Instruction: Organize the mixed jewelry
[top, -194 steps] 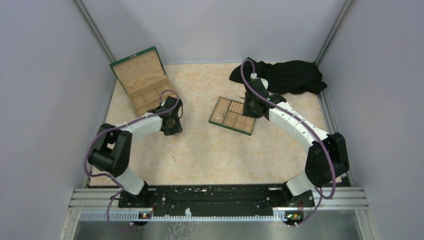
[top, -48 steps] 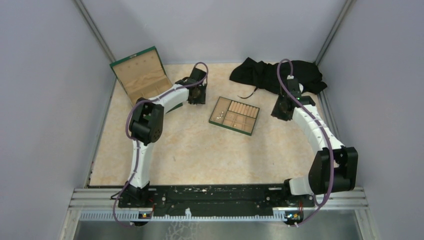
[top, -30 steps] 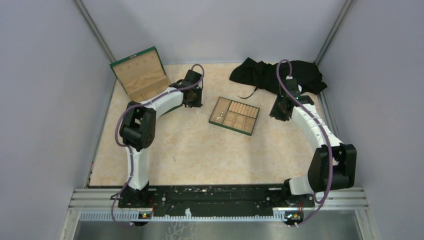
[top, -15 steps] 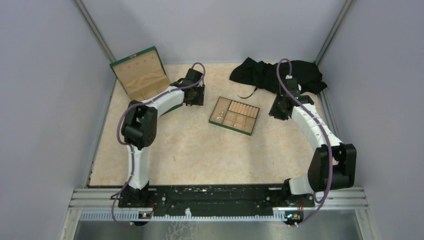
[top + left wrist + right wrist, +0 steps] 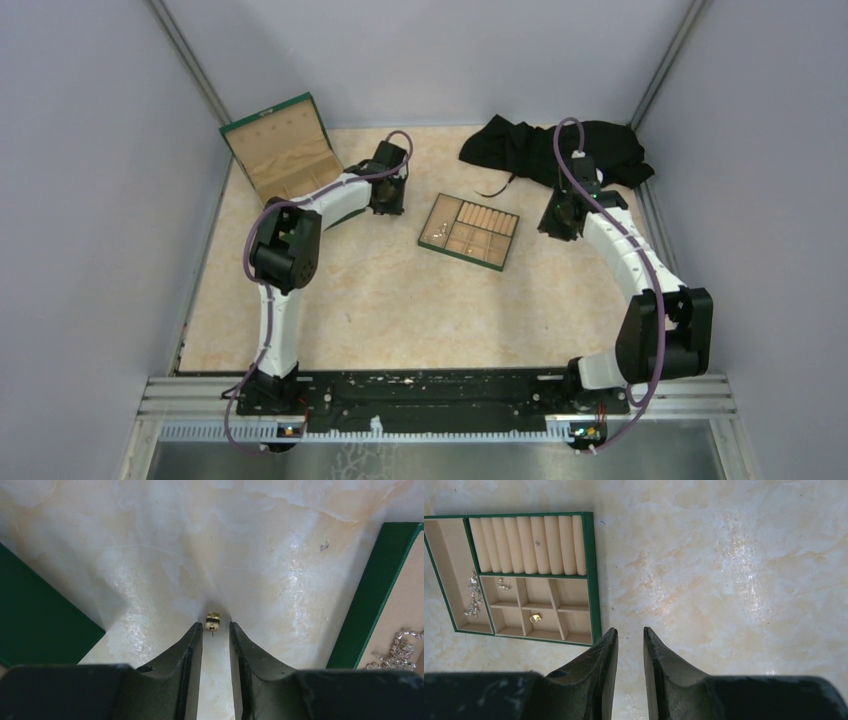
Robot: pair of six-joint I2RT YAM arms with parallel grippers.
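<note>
Fingers [image 5: 192,650] of the left gripper [image 5: 216,625] stand slightly apart, and a small gold earring [image 5: 213,621] lies on the marbled table [image 5: 200,540] right at the mouth of the gap, not pinched. The green rim of the tray [image 5: 370,590] is close by. Inside the tray, a silver chain [image 5: 473,597] lies in the long end compartment. A small silver piece [image 5: 502,583] and a gold piece [image 5: 535,617] sit in separate small compartments below the row of padded rolls [image 5: 529,545]. The right gripper [image 5: 630,630] hangs over bare table just beside the tray, its fingers narrowly parted with nothing between them.
</note>
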